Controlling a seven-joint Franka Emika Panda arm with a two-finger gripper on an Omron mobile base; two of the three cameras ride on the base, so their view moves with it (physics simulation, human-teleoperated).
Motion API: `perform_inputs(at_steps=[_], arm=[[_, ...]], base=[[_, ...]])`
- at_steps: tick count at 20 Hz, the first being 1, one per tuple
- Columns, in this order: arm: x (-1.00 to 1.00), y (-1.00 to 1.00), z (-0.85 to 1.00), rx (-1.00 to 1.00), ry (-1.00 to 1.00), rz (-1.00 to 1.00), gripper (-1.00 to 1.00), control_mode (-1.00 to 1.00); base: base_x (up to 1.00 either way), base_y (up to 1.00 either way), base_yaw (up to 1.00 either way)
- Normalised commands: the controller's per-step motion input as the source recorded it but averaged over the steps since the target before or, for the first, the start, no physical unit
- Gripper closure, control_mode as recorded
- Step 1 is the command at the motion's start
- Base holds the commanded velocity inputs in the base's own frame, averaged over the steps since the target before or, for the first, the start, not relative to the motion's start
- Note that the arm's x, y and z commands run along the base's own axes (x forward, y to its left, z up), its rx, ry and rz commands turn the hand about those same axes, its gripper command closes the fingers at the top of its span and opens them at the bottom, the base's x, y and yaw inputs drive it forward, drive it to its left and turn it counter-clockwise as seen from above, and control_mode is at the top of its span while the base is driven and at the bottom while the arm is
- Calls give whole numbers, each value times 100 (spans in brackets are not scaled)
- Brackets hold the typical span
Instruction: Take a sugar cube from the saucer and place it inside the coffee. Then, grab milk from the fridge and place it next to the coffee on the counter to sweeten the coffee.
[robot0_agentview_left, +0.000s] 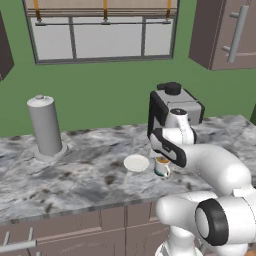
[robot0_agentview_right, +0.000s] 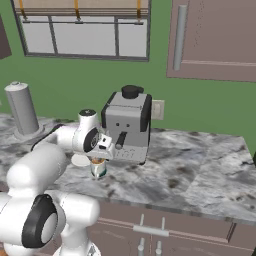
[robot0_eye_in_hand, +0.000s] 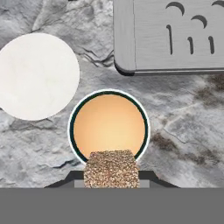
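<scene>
Hovering over the coffee (robot0_eye_in_hand: 109, 127), your gripper (robot0_eye_in_hand: 111, 177) has its fingers clamped tight on the sugar cube (robot0_eye_in_hand: 111, 168), held above the mug's near rim so it can drop into the liquid; the bare saucer (robot0_eye_in_hand: 37, 76) sits just beside.

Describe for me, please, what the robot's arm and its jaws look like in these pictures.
The arm is built of glossy white, rounded segments joined by dark, near-black rings at the joints, with a black band on the forearm. No loose cables or lettering show. The gripper ends in two small dark jaws with pale grey inner faces, seen in the hand view. In the right base view a small white boxy hand carries them.
</scene>
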Motion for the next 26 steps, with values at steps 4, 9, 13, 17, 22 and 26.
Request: perform_inputs(at_steps=[4,9,13,17,22,26], arm=[[24,-13,0,0,0,-3,100,-100],[2,-2,0,0,0,0,-100,-100],[0,0,2,0,0,-1,-100,-100],[4,0,21,0,0,-8,-100,-100],[2,0,36,2,0,-7,-100,-100],[0,0,52,3,0,-5,-100,-100]], base=[[0,0,0],[0,0,0],[0,0,0],[0,0,0],[0,0,0],[0,0,0]])
